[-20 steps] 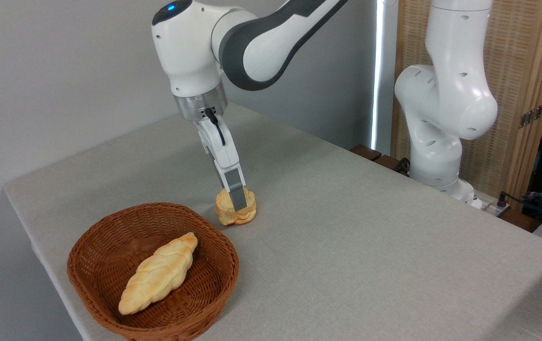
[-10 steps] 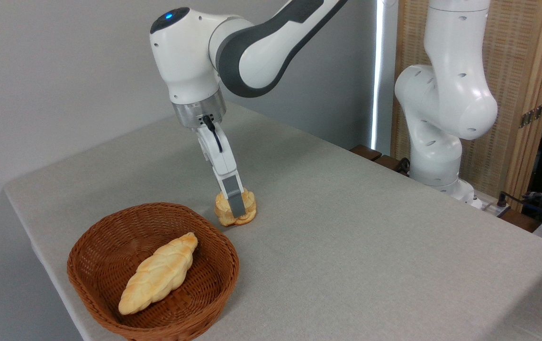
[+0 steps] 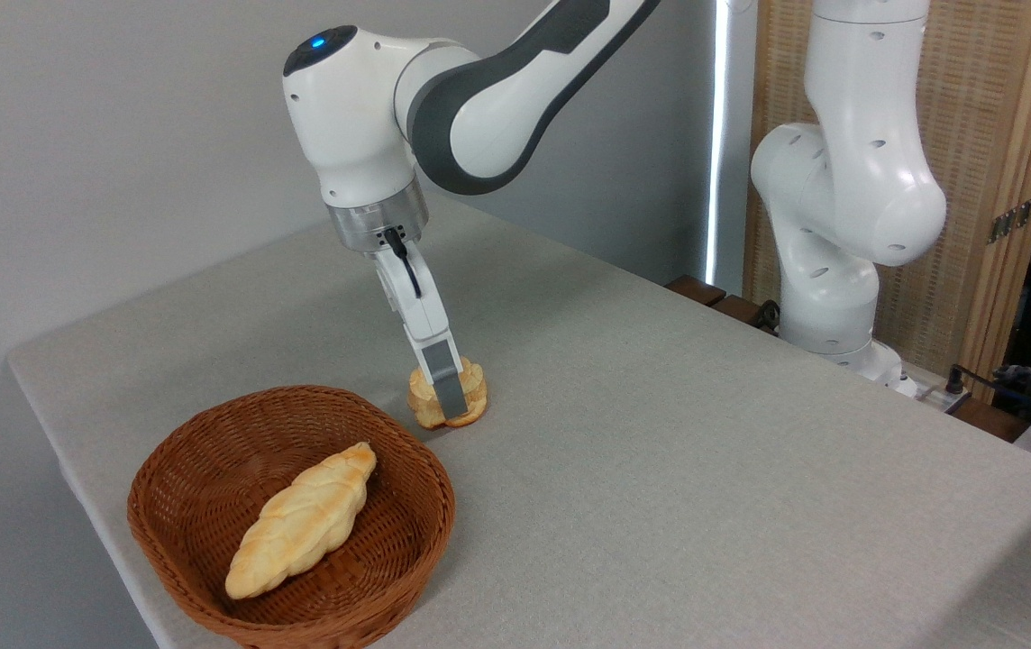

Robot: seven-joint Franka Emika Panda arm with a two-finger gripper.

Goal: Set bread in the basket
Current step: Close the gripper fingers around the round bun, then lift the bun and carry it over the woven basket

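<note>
The gripper (image 3: pixel 449 397) straddles the lobed bun (image 3: pixel 448 397); whether it pinches yet, I cannot tell. The bun sits on the table just beyond the wicker basket (image 3: pixel 209 469), beside its rim. A shallow pinch on soft lobes could slip when lifted.

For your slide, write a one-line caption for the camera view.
Gripper lowered onto the bun on the table, beside a basket holding a braided loaf.
</note>
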